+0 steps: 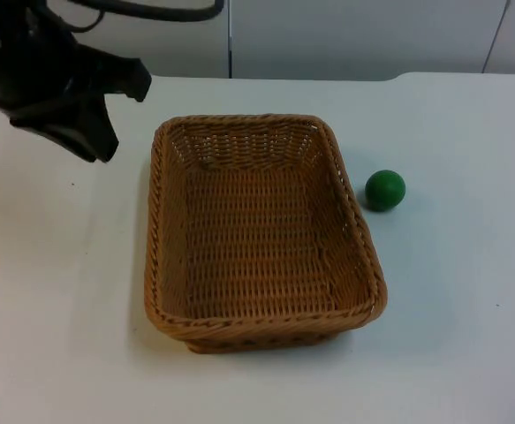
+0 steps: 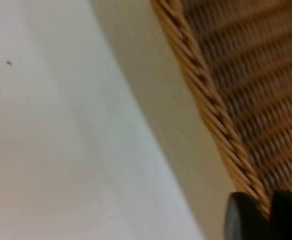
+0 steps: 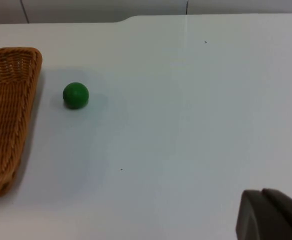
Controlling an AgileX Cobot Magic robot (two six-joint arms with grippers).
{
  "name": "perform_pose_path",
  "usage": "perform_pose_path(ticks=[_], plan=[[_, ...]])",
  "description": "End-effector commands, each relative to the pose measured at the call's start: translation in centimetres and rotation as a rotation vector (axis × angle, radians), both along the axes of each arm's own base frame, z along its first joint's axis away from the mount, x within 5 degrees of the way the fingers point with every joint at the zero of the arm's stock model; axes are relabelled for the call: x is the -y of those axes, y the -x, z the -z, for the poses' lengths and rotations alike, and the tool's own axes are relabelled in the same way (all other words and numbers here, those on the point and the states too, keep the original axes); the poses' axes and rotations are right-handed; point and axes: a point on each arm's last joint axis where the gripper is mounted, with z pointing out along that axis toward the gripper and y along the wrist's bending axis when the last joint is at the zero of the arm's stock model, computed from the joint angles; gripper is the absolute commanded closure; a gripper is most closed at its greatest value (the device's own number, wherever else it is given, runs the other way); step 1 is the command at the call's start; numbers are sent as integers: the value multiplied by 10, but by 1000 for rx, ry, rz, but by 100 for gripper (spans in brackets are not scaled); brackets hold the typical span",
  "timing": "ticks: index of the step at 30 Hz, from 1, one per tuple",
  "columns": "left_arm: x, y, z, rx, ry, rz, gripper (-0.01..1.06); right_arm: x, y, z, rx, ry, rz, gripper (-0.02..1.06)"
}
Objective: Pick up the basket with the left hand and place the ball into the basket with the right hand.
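On the white table [image 1: 451, 336] sits the basket [image 1: 257, 230], a rectangular wicker one standing flat on its base with nothing inside it. Just beside its right long rim, apart from the weave, lies the green ball [image 1: 385, 190]; the right wrist view has the same pair, ball [image 3: 75, 95] near the basket's corner [image 3: 8, 115], with bare table between them.

Off the basket's far left corner hangs the left gripper [image 1: 107, 115], above the table and clear of the rim, holding nothing. Its wrist view looks along the braided rim [image 2: 211, 105], with two black fingertips [image 2: 243, 220] close together by the weave (whether they touch it I cannot tell), and the gripper stands slightly open, though whether its fingers are moving I cannot tell either.

Well away from the basket, past the ball, the right gripper [image 3: 271, 215] waits over the table; it is fully shut on nothing.
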Motion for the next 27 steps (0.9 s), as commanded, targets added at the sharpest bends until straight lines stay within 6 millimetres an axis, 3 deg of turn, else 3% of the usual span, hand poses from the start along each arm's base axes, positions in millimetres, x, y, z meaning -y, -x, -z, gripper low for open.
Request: perform_pose_path(ticks=[1,4,5,10,19,27], plan=[[3,-5,-1,-1,-5,-15,76,0,-1,1,6,-3,0,105],[6,-16,3,11,44,-121,50,0,-1,1,6,-3,0,105],[6,-18,5,16,50,-141,46,0,-1,1,6,-3,0,105],[7,-21,12,15,49,-151,45,0,-1,1,6,-3,0,105],[9,-27,44,-66,36,-165,45,0,-1,1,6,-3,0,105],[18,-29,57,-148,100,-165,45,0,-1,1,6,-3,0,105]])
